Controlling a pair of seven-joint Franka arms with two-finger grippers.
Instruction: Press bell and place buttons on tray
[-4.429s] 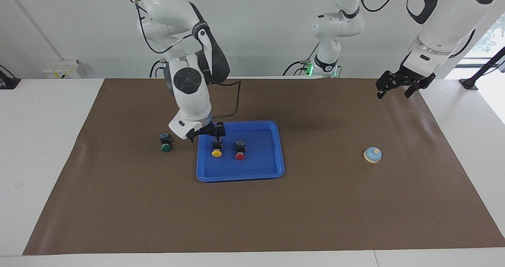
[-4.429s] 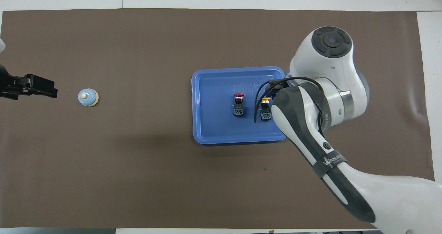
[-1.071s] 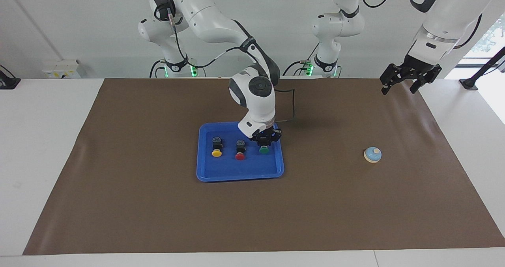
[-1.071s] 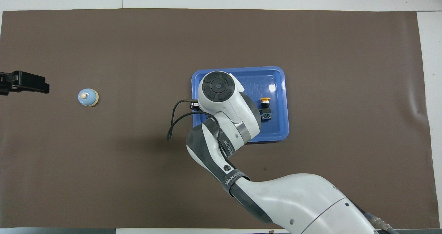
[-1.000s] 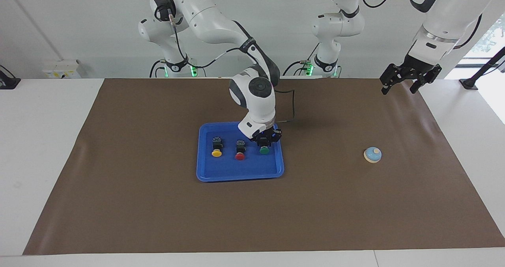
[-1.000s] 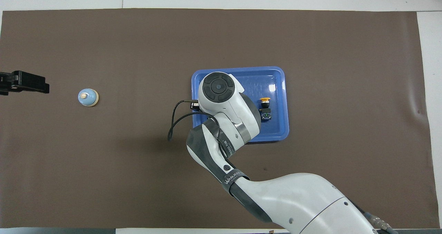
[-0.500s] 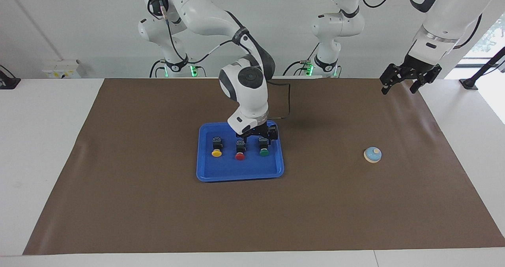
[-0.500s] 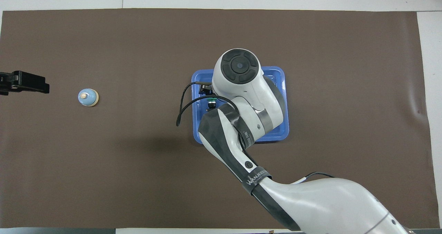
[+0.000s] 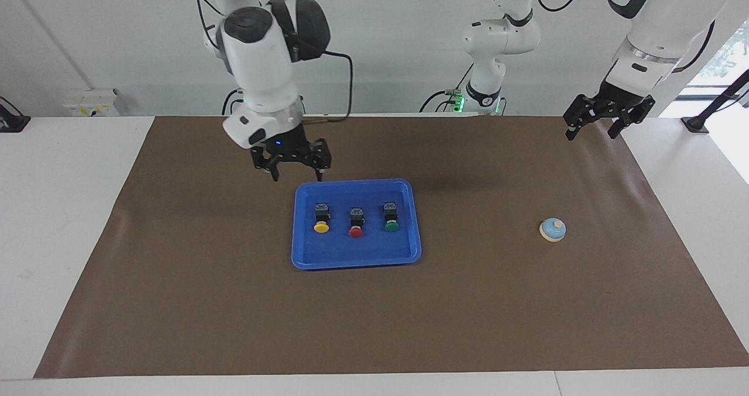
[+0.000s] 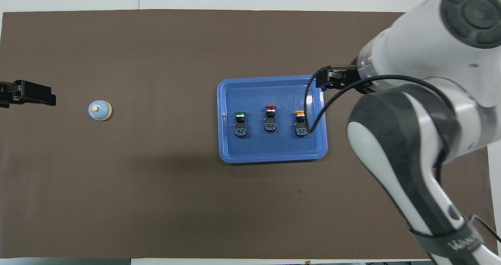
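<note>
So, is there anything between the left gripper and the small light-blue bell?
Nothing visible. The left gripper hangs, fingers open, over bare brown mat at the left arm's end; the light-blue domed bell stands alone farther from the robots.

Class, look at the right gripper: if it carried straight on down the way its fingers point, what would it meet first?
Probably the edge of the tray: the open right gripper points downward, but depth is unclear.

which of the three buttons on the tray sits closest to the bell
The green button. It ends the row in the tray toward the left arm's end, on the side of the bell; the red button is in the middle, the yellow button last.
</note>
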